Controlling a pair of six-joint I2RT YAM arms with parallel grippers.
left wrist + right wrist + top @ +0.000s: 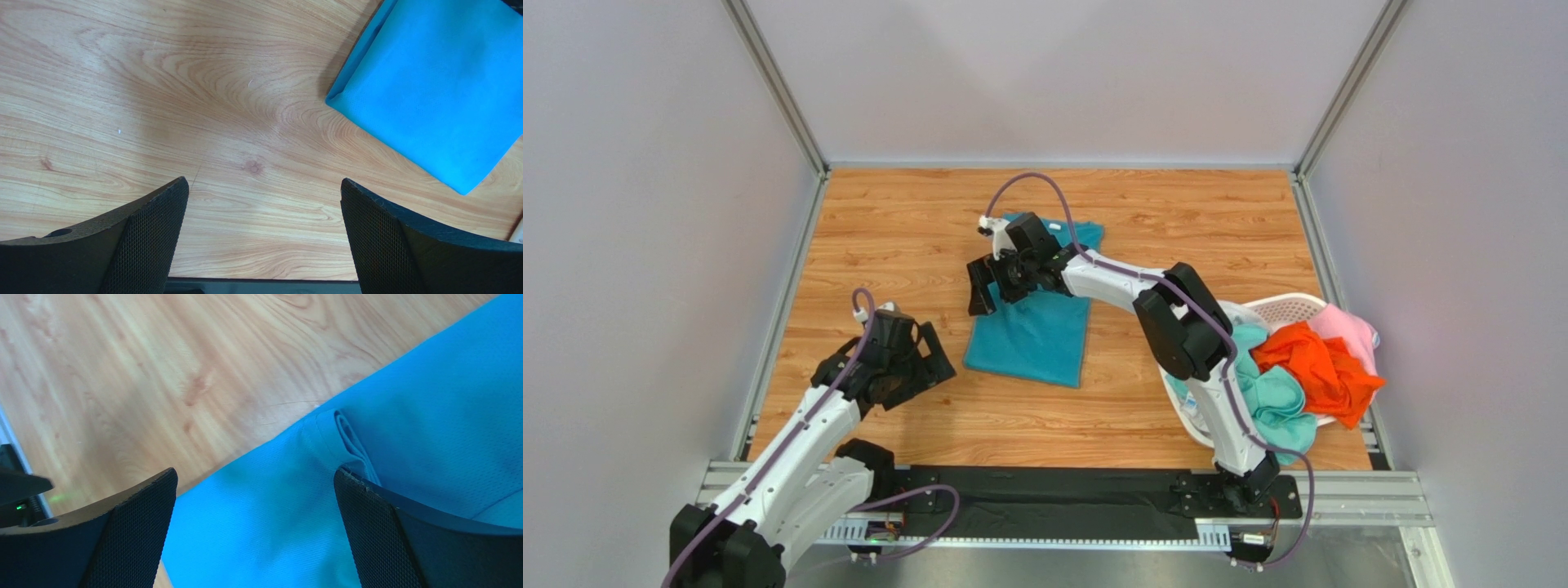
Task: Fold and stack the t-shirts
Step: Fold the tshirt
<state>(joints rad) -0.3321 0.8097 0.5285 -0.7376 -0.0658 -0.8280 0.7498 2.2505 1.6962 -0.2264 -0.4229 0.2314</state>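
Right gripper (993,292) hangs with its jaws spread wide over the upper left part of the teal t-shirt (1038,337), nothing between them. In its wrist view I see a stitched hem and a small fold of the cloth just beside the right-hand finger. The shirt lies flat on the wooden table (891,233) at the middle of the overhead frame, folded into a rectangle. Its long axis runs from upper centre toward lower centre, leaning slightly left at the bottom. The arm hides part of its upper end, and I cannot tell which end is the collar. To the lower left of the shirt and apart from it, my left gripper (918,365) is likewise wide open and empty over bare wood, with a corner of the shirt in the upper right of its wrist view. At the right edge of the table a white basket (1290,303) holds an orange t-shirt (1314,368), a mint green t-shirt (1274,402) and a pink t-shirt (1347,328) in a heap.
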